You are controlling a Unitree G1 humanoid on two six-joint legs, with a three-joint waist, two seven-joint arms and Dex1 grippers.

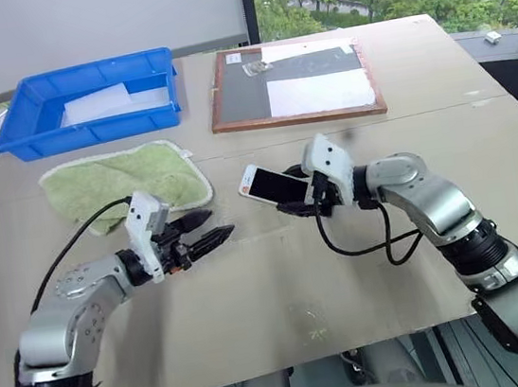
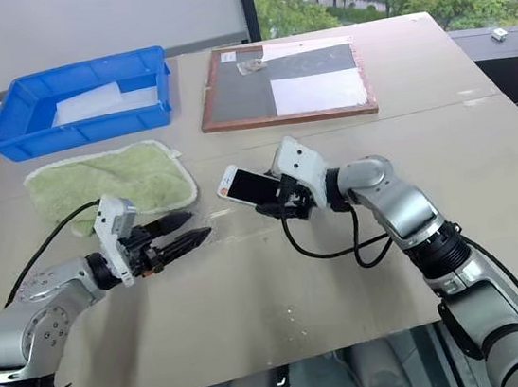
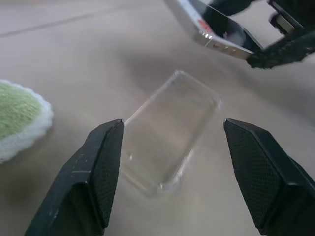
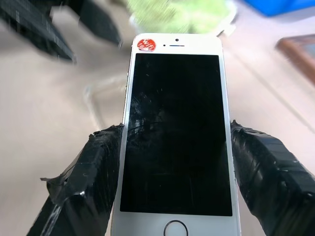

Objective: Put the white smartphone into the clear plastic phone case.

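A blue bin (image 1: 39, 116) and framed board (image 1: 294, 82) sit beyond a green cloth (image 1: 123, 178) on the table (image 1: 282, 295)

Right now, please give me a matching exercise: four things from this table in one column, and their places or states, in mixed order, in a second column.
Things:
1. white smartphone
2. clear plastic phone case
3. green towel
4. blue bin

Places or states:
A. lies flat on the table near the open left end effector
B. stands at the far left corner of the table, with a pale sheet inside
C. is clamped by its long edges in the right end effector, above the table
D. is spread on the table in front of the bin

Pairs: 1-C, 2-A, 3-D, 4-B
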